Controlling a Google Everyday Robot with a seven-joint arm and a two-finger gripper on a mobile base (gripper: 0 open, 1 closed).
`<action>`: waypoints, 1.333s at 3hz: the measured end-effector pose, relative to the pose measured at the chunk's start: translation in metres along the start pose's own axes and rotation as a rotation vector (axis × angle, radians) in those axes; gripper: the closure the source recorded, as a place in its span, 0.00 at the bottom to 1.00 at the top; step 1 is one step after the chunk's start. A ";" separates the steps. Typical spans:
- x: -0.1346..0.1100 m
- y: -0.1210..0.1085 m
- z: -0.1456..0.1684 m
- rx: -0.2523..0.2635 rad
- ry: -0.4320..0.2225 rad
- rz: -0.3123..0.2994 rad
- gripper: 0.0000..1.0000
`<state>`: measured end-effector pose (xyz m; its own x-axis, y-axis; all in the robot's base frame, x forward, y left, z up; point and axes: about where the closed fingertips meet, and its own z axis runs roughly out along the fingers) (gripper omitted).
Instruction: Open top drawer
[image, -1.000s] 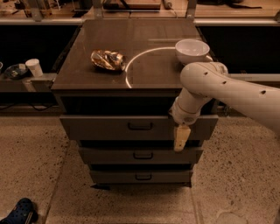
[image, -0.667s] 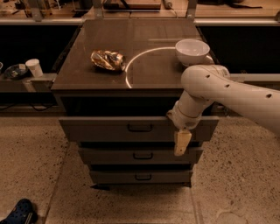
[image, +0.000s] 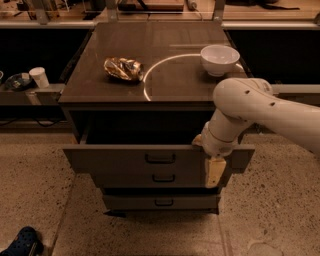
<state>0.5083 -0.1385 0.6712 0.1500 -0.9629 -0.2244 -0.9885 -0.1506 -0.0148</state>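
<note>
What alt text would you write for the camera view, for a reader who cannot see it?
The top drawer of a dark cabinet stands pulled partly out, and the robot's gripper hangs at the right end of its front. On top sit a white bowl and a crumpled gold wrapper.

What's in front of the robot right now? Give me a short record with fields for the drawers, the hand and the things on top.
top drawer: pulled out, dark gap behind its front
middle drawer: pushed in
bottom drawer: pushed in
hand: hanging at the right end of the top drawer's front
cabinet top: white bowl at right, crumpled gold wrapper at left
</note>
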 end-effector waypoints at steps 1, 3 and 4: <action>0.001 0.020 -0.007 -0.001 -0.003 -0.011 0.20; 0.014 0.094 -0.010 -0.063 0.013 -0.009 0.18; 0.013 0.135 -0.029 -0.047 0.011 -0.025 0.03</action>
<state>0.3776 -0.1784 0.6946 0.1749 -0.9612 -0.2133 -0.9825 -0.1845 0.0257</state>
